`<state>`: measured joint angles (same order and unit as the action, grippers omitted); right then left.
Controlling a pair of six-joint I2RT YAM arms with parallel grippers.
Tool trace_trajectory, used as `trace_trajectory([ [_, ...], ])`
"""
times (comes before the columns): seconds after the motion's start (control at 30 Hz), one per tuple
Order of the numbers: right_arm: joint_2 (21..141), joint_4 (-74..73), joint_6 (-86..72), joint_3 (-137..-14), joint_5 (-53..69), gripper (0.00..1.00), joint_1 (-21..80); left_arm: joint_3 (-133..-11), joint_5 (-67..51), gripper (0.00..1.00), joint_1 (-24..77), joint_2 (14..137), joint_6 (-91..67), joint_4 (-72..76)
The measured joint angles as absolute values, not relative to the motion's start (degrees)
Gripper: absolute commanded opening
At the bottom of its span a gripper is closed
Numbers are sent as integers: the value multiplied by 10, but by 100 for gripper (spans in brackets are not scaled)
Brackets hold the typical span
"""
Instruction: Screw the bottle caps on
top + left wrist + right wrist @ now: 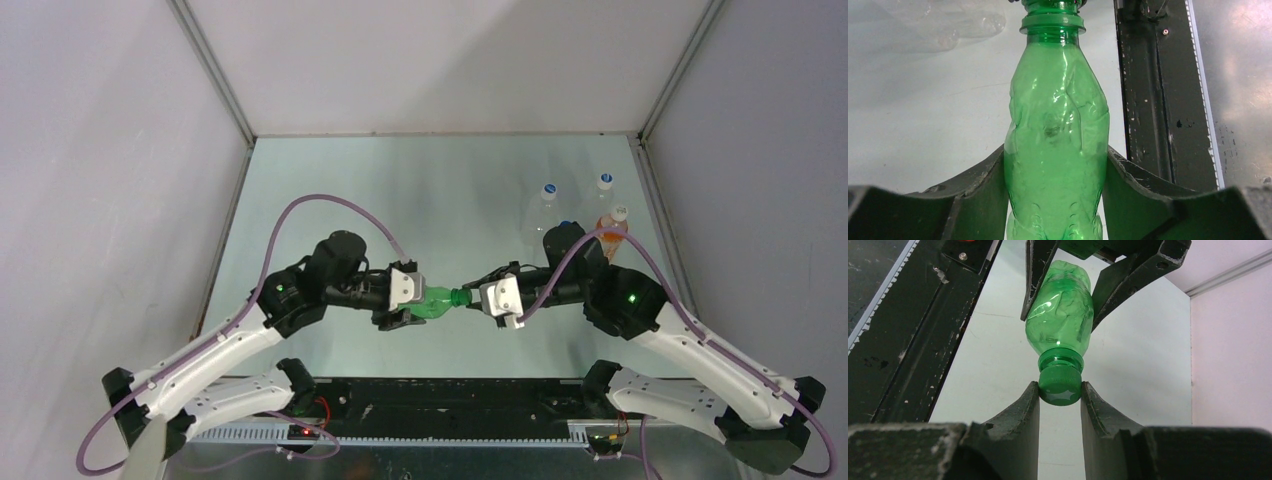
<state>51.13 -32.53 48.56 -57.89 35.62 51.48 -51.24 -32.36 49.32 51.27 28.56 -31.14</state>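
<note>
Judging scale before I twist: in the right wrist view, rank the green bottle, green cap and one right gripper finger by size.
1. Green bottle and right gripper finger: look alike; the finger is nearest the camera, so unranked.
2. Green cap: smallest.

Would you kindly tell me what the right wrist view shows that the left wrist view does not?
Right wrist only: the green cap, gripped by the right hand. Left wrist only: clear bottles on the table behind. Both: the green bottle clamped in the left hand.
</note>
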Motion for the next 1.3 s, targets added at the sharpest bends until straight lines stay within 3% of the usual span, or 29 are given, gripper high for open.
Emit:
trace_trajectory([
  [0.53,523,-342,492,-580,336,0,531,-534,-356,26,487,547,284,-344],
  [0.9,530,-313,375,-579,338,0,514,-449,-343,26,488,505,239,-211],
  [1.3,590,-321,151,-633,331,0,490,-429,-185,25,553,513,279,-164],
])
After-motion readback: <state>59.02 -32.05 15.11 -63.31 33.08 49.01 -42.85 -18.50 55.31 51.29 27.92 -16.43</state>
